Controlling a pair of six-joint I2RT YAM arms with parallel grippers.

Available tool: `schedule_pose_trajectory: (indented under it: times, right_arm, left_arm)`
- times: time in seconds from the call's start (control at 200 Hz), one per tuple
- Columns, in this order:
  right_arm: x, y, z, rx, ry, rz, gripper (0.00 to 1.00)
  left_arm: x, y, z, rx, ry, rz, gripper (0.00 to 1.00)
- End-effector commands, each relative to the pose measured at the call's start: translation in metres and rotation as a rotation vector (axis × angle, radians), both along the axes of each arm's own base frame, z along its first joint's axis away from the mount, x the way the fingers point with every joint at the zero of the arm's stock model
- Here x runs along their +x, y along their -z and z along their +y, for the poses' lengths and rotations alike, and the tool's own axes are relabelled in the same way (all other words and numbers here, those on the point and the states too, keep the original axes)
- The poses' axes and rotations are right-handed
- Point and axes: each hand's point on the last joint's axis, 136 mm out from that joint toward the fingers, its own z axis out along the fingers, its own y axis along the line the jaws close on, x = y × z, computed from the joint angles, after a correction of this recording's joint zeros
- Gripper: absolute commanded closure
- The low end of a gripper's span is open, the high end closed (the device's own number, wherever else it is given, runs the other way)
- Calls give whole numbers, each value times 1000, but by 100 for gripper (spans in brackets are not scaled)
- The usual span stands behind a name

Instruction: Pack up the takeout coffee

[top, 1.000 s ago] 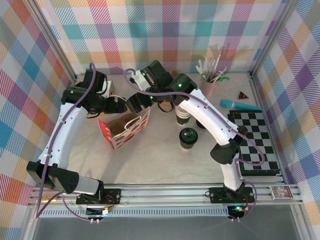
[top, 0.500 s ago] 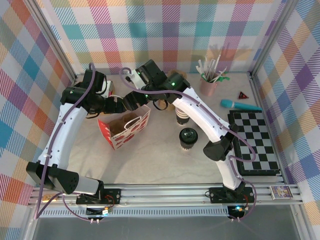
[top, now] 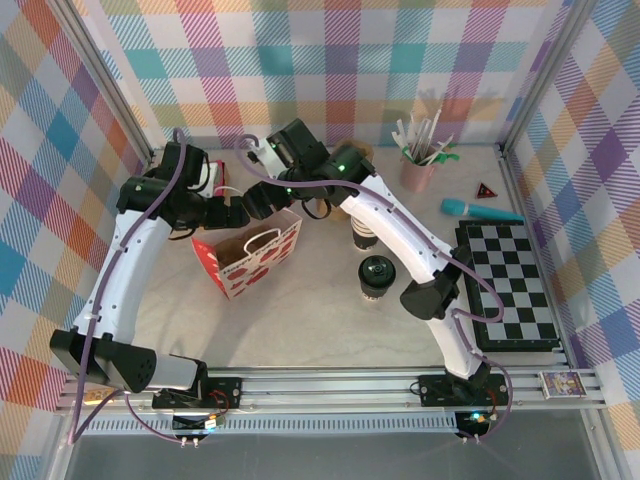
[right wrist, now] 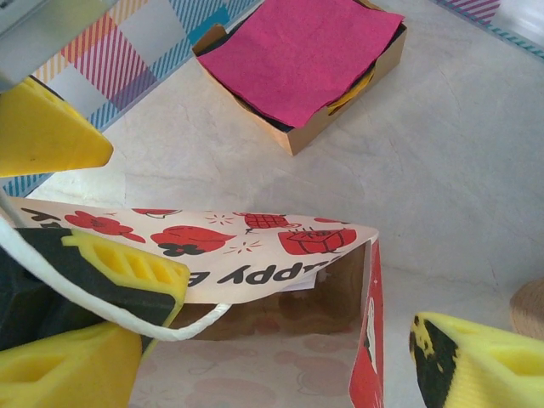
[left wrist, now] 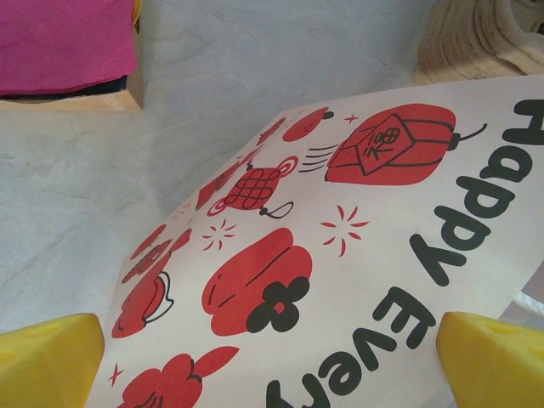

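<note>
Takeout coffee, a small paper cup under a round black plastic lid (top: 377, 272), stands on the pale table (top: 300, 325) to the right of a white paper bag printed with red lanterns and black lettering (top: 250, 260), apart from it and outside it; a second paper cup (top: 363, 235) stands just behind the coffee, partly under the right arm; the bag stands upright with its mouth open; the left gripper (left wrist: 272, 365) sits at the bag's far edge, its yellow fingers spread wide with the printed wall lying between them, unclamped; the right gripper (right wrist: 274, 361) hangs over the open mouth, its jaws apart and holding nothing; beyond the bag a shallow tan tray holding a pink sheet (right wrist: 302, 55) rests on the table.
</note>
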Motion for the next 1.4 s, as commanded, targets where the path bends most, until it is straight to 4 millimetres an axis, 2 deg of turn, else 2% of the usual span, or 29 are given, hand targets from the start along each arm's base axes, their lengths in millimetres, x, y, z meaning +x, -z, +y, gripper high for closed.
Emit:
schedule_pose_trajectory:
  times: [0.0,0.13,0.315,0.61,0.895,1.125,1.265,1.395]
  right_arm:
    - [18,-6,15,58,43,-47,18]
    - [26,3,15,50,68,-34,18]
    - [41,11,3,38,135,-10,19]
    - [42,11,-1,30,142,-11,19]
    - [39,19,-2,6,125,6,18]
    - [28,1,1,47,71,-1,15]
    - [35,-15,-19,34,138,-53,14]
    - [52,-17,-40,23,206,-54,17]
  left_arm:
    - [-24,-2,-17,-39,117,31,0]
    - [-29,-7,-24,-46,146,17,0]
    - [-36,-20,-27,-66,170,-20,0]
    - [-40,-48,-33,-128,176,-87,0]
    - [-32,-38,-24,-77,132,-66,0]
    - [-37,-37,-15,-39,104,-73,0]
    - [-41,-34,-3,9,68,-74,1]
    - [-52,-42,7,10,14,-105,7]
